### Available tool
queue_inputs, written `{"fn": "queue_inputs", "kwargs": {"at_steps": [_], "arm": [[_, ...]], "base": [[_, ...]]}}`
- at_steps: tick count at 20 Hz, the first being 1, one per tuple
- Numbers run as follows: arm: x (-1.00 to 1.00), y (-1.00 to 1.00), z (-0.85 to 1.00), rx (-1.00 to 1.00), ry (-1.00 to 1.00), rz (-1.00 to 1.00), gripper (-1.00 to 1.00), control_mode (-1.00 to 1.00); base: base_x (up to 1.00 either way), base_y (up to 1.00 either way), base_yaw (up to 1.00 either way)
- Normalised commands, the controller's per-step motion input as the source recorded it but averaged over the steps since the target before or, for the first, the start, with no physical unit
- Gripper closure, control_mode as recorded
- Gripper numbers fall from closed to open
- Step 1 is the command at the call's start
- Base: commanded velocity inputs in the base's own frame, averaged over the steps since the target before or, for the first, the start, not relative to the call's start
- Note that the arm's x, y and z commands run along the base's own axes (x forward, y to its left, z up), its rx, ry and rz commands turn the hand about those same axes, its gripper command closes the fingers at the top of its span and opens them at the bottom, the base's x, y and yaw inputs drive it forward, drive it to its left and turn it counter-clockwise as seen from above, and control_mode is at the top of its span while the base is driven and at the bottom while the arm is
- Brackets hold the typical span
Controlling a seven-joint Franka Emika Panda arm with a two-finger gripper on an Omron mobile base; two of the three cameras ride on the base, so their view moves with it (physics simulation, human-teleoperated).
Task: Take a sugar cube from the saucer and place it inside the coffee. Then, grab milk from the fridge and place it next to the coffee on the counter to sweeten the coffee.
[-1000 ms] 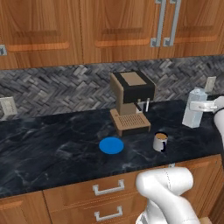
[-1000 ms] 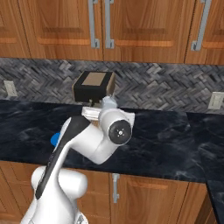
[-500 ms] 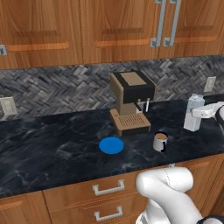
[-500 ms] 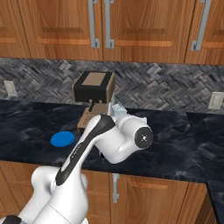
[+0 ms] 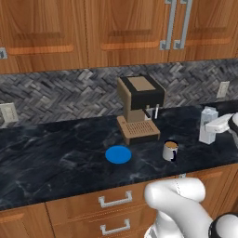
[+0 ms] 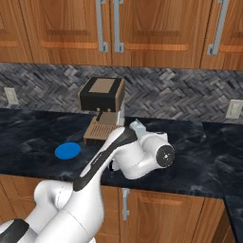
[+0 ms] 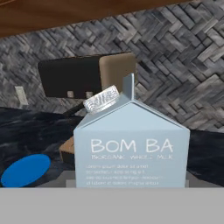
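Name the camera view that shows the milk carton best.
The hand view: the milk faces the camera close up, its label readable. The left base view shows it small, upright at the counter's right end; in the right base view the arm hides most of it.

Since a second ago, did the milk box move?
Yes. The milk has come lower, toward the counter, carried by the gripper.

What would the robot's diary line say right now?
milk: held in gripper, right of coffee | saucer: bare on counter | phase: placing milk
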Motion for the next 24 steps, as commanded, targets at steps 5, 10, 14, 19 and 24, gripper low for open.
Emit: {"fn": "queue_inputs", "kwargs": {"at_steps": [5,10,14,19,24], "arm": [[0.24,0.06,-0.28,-0.05,-0.01,0.01,1.00,-1.00],[0.11,0.24,-0.16,0.00,0.00,0.06,1.00,-1.00],[0.18,0.16,-0.14,0.00,0.00,0.08,1.00,-1.00],[0.25,0.01,-0.26,0.00,0.00,0.11,1.00,-1.00],[0.27,0.00,-0.34,0.00,0.00,0.11,1.00,-1.00]], "base": [[0.00,0.00,0.00],[0.00,0.00,0.00],[0.00,0.00,0.00],[0.00,0.00,0.00],[0.00,0.00,0.00]]}}
